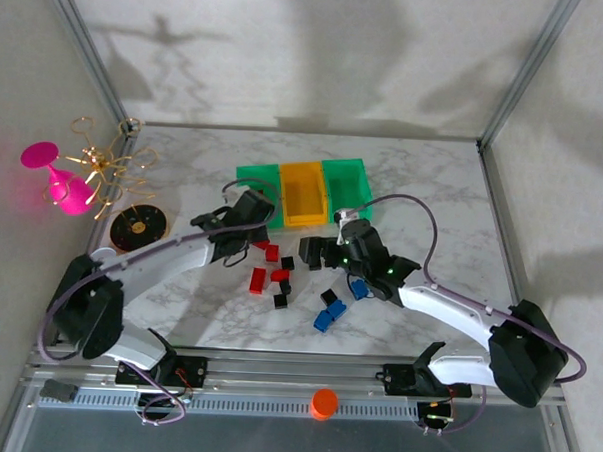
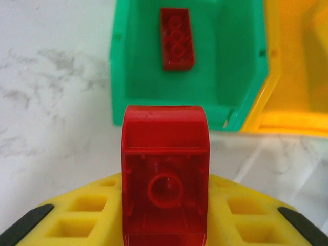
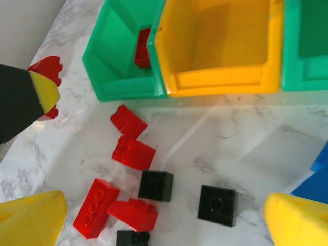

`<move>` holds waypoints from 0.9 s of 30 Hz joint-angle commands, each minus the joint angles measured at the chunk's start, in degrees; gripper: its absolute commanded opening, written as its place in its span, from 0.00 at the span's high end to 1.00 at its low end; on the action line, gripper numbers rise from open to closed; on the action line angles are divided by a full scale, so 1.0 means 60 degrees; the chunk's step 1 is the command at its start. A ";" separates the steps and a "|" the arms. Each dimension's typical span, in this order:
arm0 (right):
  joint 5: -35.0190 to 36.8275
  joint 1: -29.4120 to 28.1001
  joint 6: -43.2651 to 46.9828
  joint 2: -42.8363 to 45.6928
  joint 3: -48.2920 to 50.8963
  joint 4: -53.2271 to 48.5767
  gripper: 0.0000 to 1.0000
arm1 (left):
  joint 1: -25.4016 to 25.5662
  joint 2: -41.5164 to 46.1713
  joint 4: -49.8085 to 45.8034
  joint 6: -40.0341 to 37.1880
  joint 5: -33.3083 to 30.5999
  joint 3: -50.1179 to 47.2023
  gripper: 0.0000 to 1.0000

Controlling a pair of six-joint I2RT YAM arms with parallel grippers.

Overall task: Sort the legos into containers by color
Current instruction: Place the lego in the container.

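Top cam: the containers (image 1: 303, 191) were parked at the far edge of the table (image 1: 433, 202), with the legos (image 1: 279, 280) scattered mid-table. The left gripper (image 1: 244, 221) was seen just in front of the left green bin (image 1: 259, 176), the right gripper (image 1: 330, 253) over the loose pieces.

Left wrist cam: a red brick (image 2: 165, 184) was clamped between the yellow pads (image 2: 246, 215), and a second red brick (image 2: 176, 38) was lying inside the green bin.

Right wrist cam: the fingers (image 3: 36, 218) were spread wide, nothing held, above red pieces (image 3: 133, 152) and black bricks (image 3: 155, 185).
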State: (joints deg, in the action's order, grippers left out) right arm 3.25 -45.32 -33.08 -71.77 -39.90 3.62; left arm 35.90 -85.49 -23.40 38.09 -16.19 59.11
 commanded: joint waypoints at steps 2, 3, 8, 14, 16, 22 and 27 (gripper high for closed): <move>-0.0159 0.0660 -0.0350 0.0311 -0.0050 0.0347 0.01 | -0.0341 -0.1357 0.0037 -0.0805 -0.0460 0.1430 0.70; -0.0277 0.0769 -0.0378 0.0303 -0.0023 0.0503 0.01 | -0.0466 -0.1710 0.0084 -0.0857 -0.0420 0.1712 0.70; -0.0354 0.0995 -0.0232 0.0144 -0.0073 0.0765 0.01 | -0.1055 -0.3304 0.0146 -0.1214 -0.0292 0.3211 0.72; -0.0435 0.1306 -0.0228 0.0041 0.0068 0.0791 0.01 | -0.1367 -0.4710 0.0152 -0.1549 -0.0087 0.4675 0.72; -0.0427 0.1313 -0.0271 0.0024 0.0130 0.0833 0.01 | -0.1423 -0.5131 0.0065 -0.1609 -0.0214 0.5038 0.71; -0.0435 0.1342 -0.0274 0.0082 0.0103 0.0812 0.01 | -0.1571 -0.5548 0.0146 -0.1583 0.0115 0.5311 0.64; -0.0410 0.1342 -0.0200 0.0100 -0.0126 0.0672 0.01 | -0.1564 -0.5483 0.0014 -0.1670 0.0206 0.5443 0.54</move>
State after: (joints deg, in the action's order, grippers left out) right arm 1.28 -37.63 -34.33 -71.24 -39.86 7.07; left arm 26.89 -118.15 -22.17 29.23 -15.86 89.93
